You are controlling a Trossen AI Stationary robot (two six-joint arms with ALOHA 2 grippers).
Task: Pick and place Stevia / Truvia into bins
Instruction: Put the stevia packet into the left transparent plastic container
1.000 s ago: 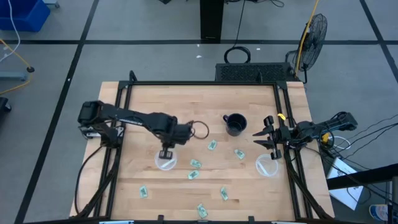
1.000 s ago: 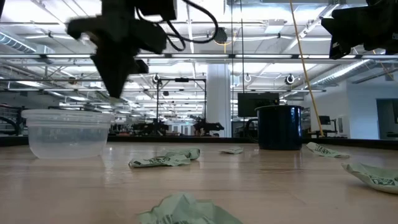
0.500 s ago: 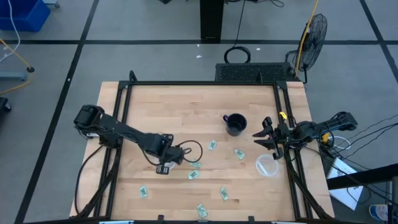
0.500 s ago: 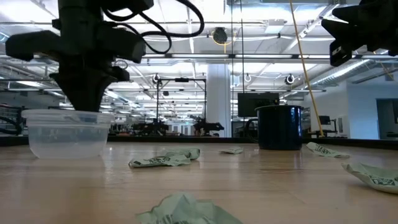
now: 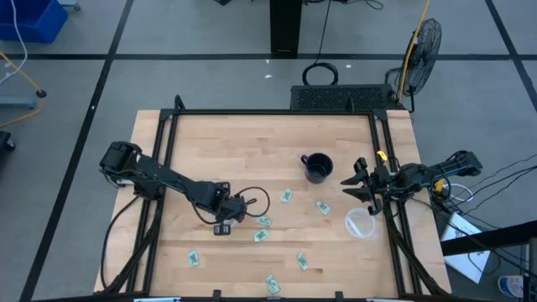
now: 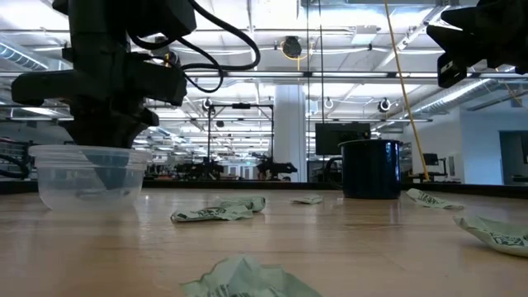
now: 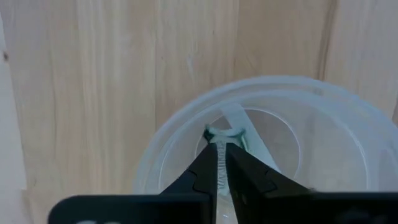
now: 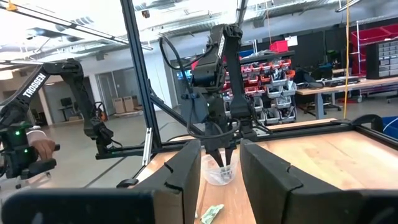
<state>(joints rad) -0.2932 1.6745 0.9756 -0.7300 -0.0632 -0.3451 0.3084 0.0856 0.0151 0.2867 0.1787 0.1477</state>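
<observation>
Left hand point(image 7: 221, 147) is down inside one clear bin point(image 7: 323, 134), letting go of a Stevia sachet point(image 7: 238, 127). The other bin point(image 5: 361, 223) looks bare, with the right hand point(image 5: 359, 182) partly open above the counter point(image 5: 243, 143) edge beside it.

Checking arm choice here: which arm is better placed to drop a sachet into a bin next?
Left. The left gripper is down inside a bin, opening to release a sachet. The right gripper waits open at the table's right edge, holding nothing.

sachets point(image 5: 263, 221): pale green/white | bin point(image 5: 360, 224): clear whitish | mug point(image 5: 317, 168): black
</observation>
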